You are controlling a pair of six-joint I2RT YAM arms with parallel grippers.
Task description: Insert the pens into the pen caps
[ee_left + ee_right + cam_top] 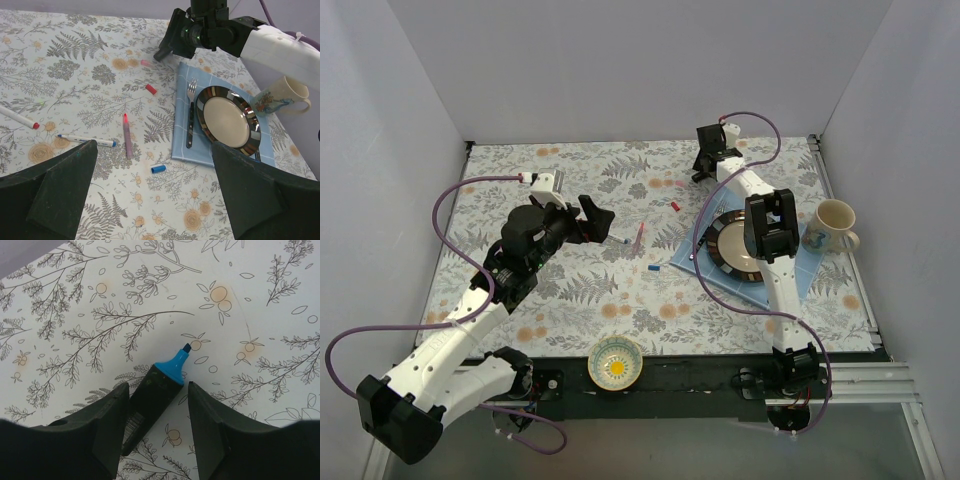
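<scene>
A black marker (pixel 152 402) with a light-blue tip lies on the floral cloth between the fingers of my right gripper (pixel 158 386), which is open. The marker is close to the left finger, with a gap to the right one. That gripper (pixel 700 176) is at the far middle of the table. My left gripper (pixel 154 145) is open and empty above the cloth. Below it lie a pink pen (pixel 127 136), a white pen with a blue tip (pixel 85 140), a white pen with a red tip (pixel 19 118), a blue cap (pixel 158 169), a red cap (pixel 151 89) and a pink cap (pixel 146 63).
A dark-rimmed plate (pixel 712 250) sits on a blue napkin (pixel 182 150) with a fork (pixel 191 107) beside it. A mug (pixel 830 228) stands to the plate's right. A small bowl (pixel 616 362) sits at the near edge. White walls enclose the table.
</scene>
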